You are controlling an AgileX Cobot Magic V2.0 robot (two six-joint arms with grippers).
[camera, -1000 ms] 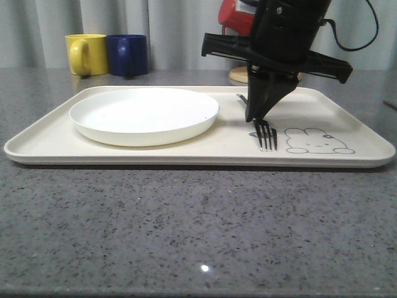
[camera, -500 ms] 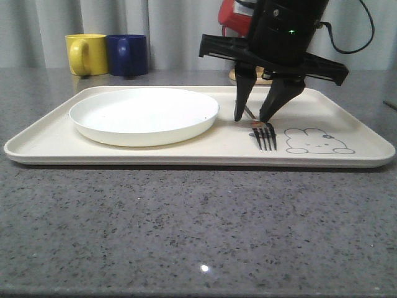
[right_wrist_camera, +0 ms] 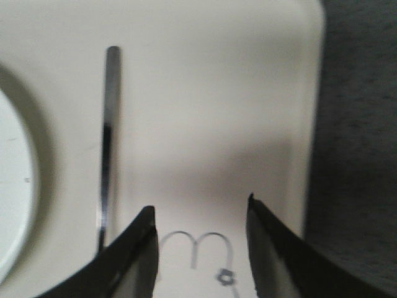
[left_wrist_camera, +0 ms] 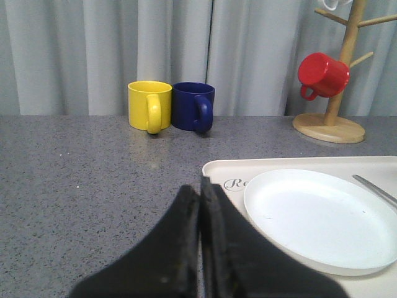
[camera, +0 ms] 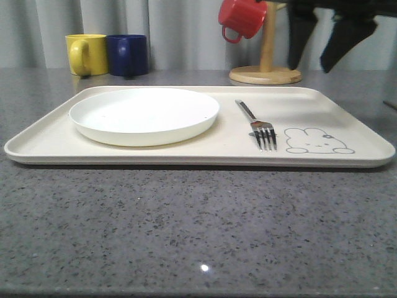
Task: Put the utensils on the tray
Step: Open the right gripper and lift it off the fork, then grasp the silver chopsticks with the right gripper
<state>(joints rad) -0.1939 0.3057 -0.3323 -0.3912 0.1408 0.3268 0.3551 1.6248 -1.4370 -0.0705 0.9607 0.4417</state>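
Fork [camera: 259, 127] lies flat at the plate's [camera: 144, 115] three o'clock on the tray [camera: 347, 162]—light, stiff, slick; I'd pinch mid-handle—right claw [camera: 329, 43] spread empty above, left claw [left_wrist_camera: 198, 205] closed.

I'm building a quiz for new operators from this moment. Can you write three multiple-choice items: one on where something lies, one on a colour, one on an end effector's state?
1. Where does the fork lie?
A. on the plate
B. on the tray, between plate and rabbit drawing
C. on the counter

2. What colour is the mug hanging on the wooden stand?
A. red
B. yellow
C. blue

3. The right end effector is:
A. shut on the fork
B. shut, empty
C. open, empty

Answers: 1 B, it rests on the tray beside the plate. 2 A, the hung mug is red. 3 C, its fingers stand apart above the tray.
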